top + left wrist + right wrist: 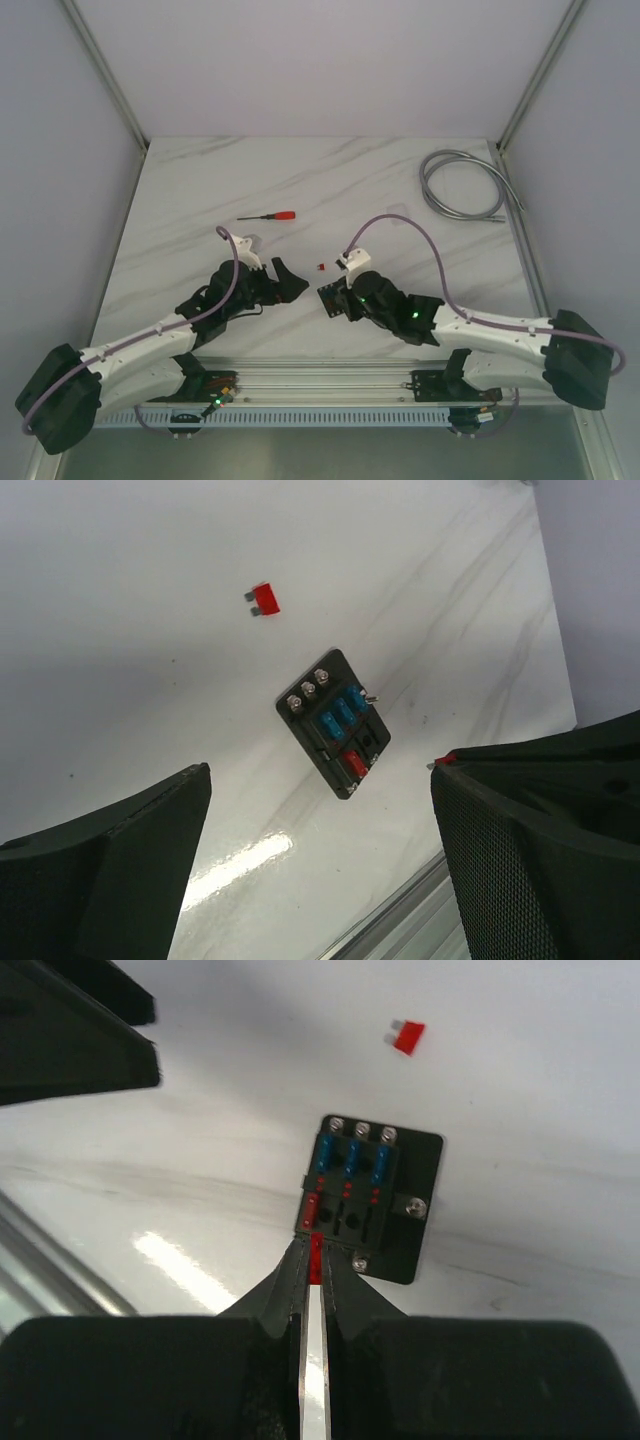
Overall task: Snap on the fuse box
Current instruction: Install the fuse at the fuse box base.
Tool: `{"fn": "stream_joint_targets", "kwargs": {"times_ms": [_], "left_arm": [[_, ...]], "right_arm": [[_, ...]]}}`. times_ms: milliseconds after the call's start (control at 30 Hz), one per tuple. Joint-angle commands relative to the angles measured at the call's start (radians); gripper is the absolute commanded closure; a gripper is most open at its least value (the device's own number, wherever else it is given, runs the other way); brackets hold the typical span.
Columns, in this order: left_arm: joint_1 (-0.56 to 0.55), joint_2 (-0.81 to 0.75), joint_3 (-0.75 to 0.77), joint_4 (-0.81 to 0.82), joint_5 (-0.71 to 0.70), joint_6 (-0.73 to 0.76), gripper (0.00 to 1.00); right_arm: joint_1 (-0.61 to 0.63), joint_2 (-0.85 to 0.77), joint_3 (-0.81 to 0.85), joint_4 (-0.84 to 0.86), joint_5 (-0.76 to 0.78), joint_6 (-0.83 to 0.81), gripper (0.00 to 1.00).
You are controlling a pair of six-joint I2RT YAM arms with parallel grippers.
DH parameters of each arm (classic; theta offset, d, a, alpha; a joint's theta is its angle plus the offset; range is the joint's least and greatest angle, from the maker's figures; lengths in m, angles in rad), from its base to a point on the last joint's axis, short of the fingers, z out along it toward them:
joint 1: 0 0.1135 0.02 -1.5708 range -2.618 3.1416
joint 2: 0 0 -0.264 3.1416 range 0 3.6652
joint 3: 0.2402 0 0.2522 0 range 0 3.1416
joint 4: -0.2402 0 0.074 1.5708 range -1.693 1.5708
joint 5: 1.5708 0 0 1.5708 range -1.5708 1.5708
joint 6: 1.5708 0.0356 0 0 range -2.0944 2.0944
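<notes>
Left gripper (288, 278) hangs with jaws wide apart, just left of the fuse box (335, 725), which lies flat on the table (300, 180) between both arms. Right gripper (316, 1278) is pinched on a red fuse (316, 1248) at the box's right side.

In the top view the fuse box (326, 297) blurred into the dark right claw (341, 300). Its slots were too small to read, as was the red speck (321, 266) just toward the bench's far edge. The left claw (320, 860) had both fingers (110, 880) cut by its wrist view's lower edge. A red sliver (316, 1258) showed between the right fingertips; whether it was gripped or lay behind them could not be told.
</notes>
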Motion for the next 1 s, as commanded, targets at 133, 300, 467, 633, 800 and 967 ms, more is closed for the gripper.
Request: {"fn": "stream_joint_targets", "kwargs": {"times_ms": [133, 300, 467, 633, 800, 967], "left_arm": [[0.010, 0.049, -0.012, -0.036, -0.048, -0.084, 0.00], [0.025, 0.085, -0.025, -0.037, -0.047, -0.125, 0.00], [0.058, 0.097, -0.031, -0.043, -0.041, -0.142, 0.00], [0.068, 0.113, -0.021, -0.042, -0.038, -0.149, 0.00], [0.069, 0.110, -0.013, -0.042, -0.047, -0.148, 0.00], [0.069, 0.121, -0.010, -0.042, -0.038, -0.147, 0.00]], "right_arm": [[0.076, 0.156, 0.055, 0.033, 0.267, 0.048, 1.00], [0.098, 0.213, 0.058, 0.083, 0.294, 0.056, 1.00], [0.100, 0.253, 0.066, 0.124, 0.313, 0.063, 1.00], [0.100, 0.291, 0.073, 0.134, 0.310, 0.078, 1.00], [0.100, 0.310, 0.086, 0.134, 0.318, 0.091, 1.00], [0.101, 0.327, 0.087, 0.134, 0.320, 0.109, 1.00]]}}
